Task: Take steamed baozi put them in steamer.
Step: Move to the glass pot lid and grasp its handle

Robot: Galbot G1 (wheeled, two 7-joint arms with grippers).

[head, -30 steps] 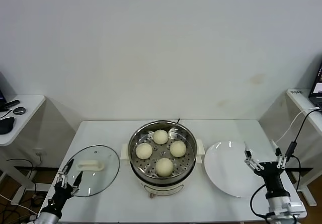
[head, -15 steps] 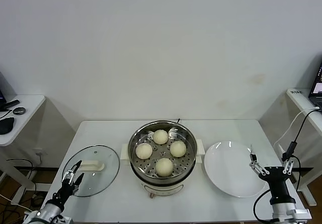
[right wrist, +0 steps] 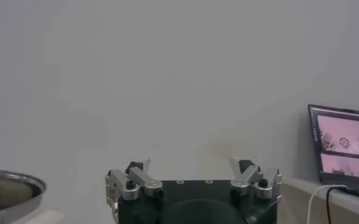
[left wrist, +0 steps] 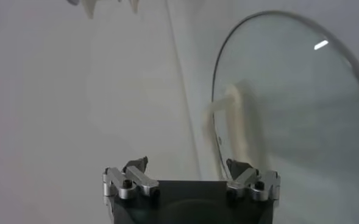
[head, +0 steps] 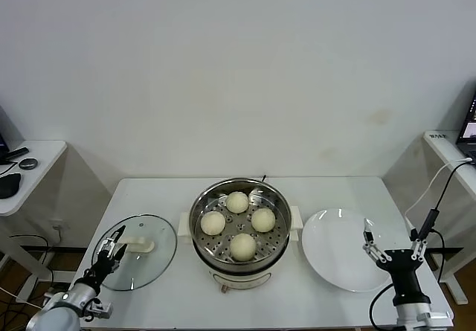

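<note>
Baozi (head: 237, 201): four buns, all on perforated tray inside steamer; none on plate, none on counter.
Steamer (head: 239, 227): center of counter, uncovered; buns spaced apart on tray, approx. a diamond.
Plate (head: 338, 260): just beside steamer on robot's right side, bare.
Glass lid (head: 152, 260): flat on counter at robot's left side, handle up.
Left gripper (head: 110, 251): over near edge of lid; jaws spread, holding nothing.
Right gripper (head: 391, 245): at near-right rim of plate; jaws spread, holding nothing.
Step in hand: loading appears complete; both arms clear of steamer.
Next move: judged none req'd for buns; if cover wanted, left gripper must pinch lid handle.
</note>
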